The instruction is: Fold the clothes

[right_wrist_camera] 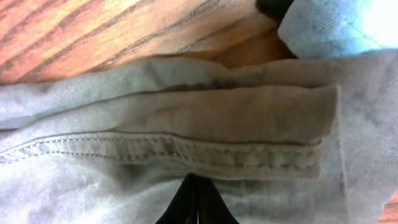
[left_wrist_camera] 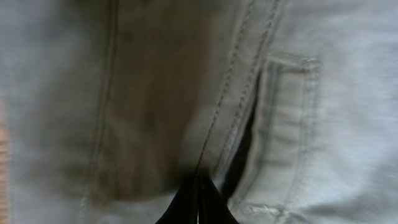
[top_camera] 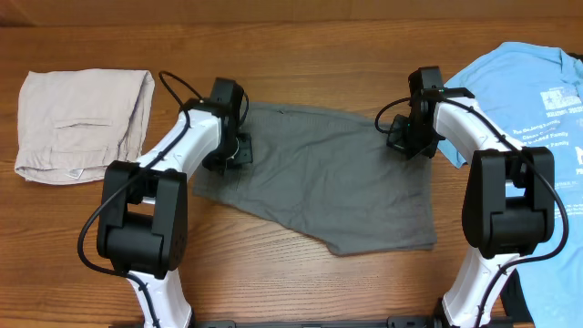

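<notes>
The grey shorts [top_camera: 319,182] lie flat in the middle of the table [top_camera: 273,282], between both arms, already folded in half, one leg over the other. The left gripper [top_camera: 239,150] is closed at their left upper edge, its tips pinching the cloth near the pocket slit. The right gripper [top_camera: 401,137] is closed on the right upper corner, at the stitched band. So the fold in half seems nearly done. Beige shorts [top_camera: 82,123] lie at far left, a blue T-shirt [top_camera: 537,100] at far right.
</notes>
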You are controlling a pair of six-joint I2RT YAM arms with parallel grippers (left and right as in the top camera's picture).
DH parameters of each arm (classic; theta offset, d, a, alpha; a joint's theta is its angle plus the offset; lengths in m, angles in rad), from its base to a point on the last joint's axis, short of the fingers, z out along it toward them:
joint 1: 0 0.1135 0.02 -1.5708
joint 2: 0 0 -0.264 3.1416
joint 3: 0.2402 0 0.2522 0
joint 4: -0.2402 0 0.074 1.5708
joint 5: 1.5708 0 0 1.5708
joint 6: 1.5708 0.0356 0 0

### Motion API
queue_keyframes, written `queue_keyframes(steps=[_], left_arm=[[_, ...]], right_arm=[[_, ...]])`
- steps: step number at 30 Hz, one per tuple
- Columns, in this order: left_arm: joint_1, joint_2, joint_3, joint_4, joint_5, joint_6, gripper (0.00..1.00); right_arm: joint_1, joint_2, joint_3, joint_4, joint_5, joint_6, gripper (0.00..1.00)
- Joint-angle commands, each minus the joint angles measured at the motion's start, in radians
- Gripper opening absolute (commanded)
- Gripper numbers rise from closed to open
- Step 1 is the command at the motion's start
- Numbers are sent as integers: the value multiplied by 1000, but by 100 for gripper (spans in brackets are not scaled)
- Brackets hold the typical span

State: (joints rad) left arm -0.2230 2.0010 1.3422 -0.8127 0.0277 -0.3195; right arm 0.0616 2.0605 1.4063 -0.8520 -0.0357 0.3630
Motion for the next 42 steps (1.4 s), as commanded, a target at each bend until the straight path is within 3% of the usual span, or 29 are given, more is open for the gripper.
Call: queue_keyframes(steps=[1, 22, 32, 37, 42], left_arm=[[0, -10, -71, 45, -18, -46, 4], [27, -10, -115, 76, -69, -69, 4], [48, -76, 192, -153, -67, -28, 4], [47, -114, 336, -288, -34, -32, 22], [51, -112, 325, -375, -54, -33, 27]], right_arm=[[11, 62, -8, 56, 20, -14, 4], [50, 61, 6, 161, 8, -56, 4], [34, -13, 300, -162, 8, -127, 15], [8, -18, 376, -266, 9, -124, 19], [-53, -3, 372, -276, -14, -100, 23]])
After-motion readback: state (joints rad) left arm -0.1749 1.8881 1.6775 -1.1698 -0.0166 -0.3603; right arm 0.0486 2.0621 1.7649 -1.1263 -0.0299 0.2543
